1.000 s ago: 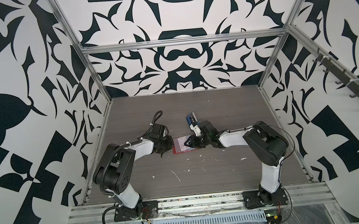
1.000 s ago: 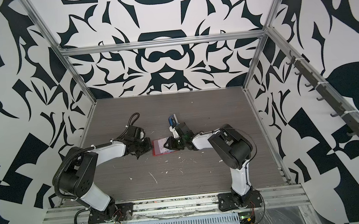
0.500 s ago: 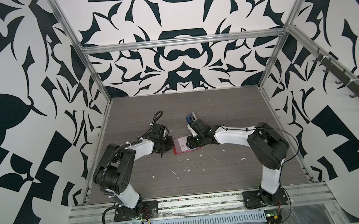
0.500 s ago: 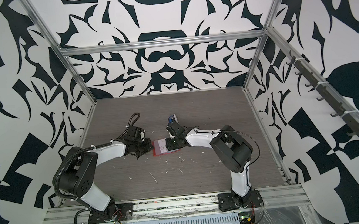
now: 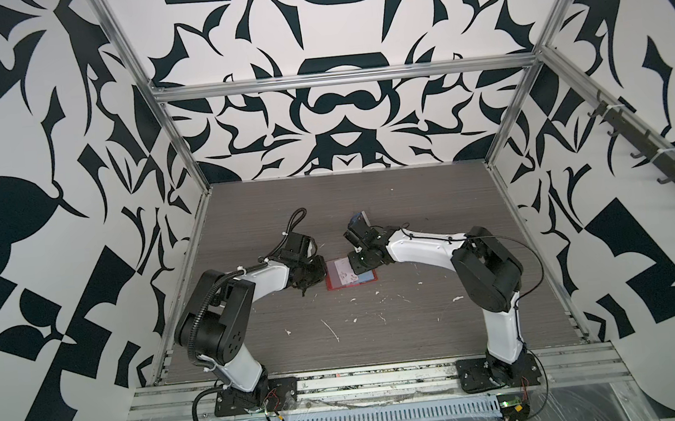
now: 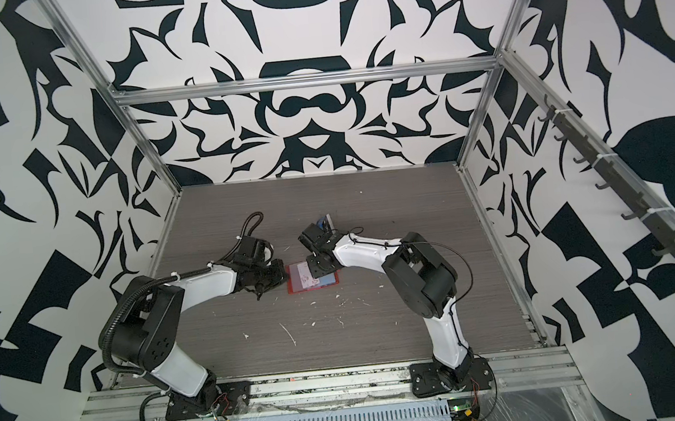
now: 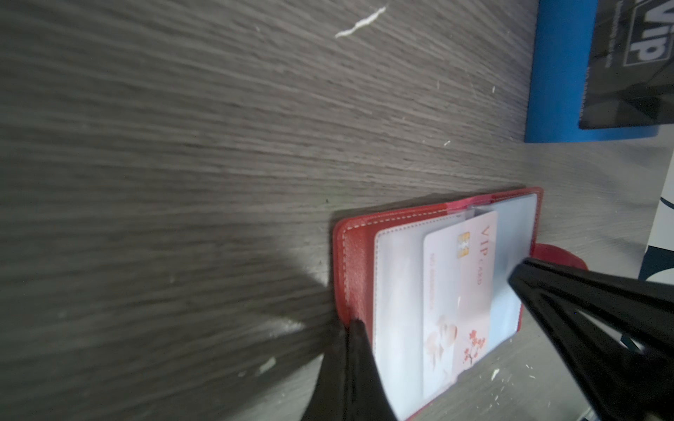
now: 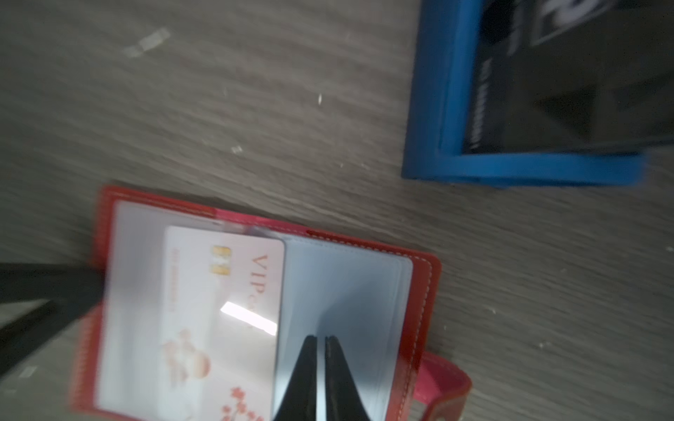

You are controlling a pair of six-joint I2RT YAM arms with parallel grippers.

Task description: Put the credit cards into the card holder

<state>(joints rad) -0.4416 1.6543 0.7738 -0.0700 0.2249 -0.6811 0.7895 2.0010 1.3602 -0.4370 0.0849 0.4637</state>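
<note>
The red card holder [image 5: 351, 286] lies open on the table in both top views, its clear sleeve pages up. A pale VIP credit card [image 7: 459, 291] rests on the pages by the spine, also seen in the right wrist view [image 8: 219, 310]. My left gripper [image 7: 355, 324] is wide open, one tip at the edge of the red cover [image 7: 355, 255] and the other over the pages. My right gripper [image 8: 321, 339] is shut but for a hairline gap. Its tips rest on the bluish pages beside the card. A dark credit card [image 7: 627, 73] stands in the blue rack [image 7: 554, 73].
The blue rack [image 5: 358, 219] stands just behind the card holder and my right wrist. White scraps [image 5: 331, 330] litter the grey wood table toward the front. Patterned walls close in three sides. The snap tab [image 8: 448, 382] sticks out from the holder's cover.
My right arm has stretched a little further left over the card holder and its jaws have closed. The left arm and the card holder have stayed put.
</note>
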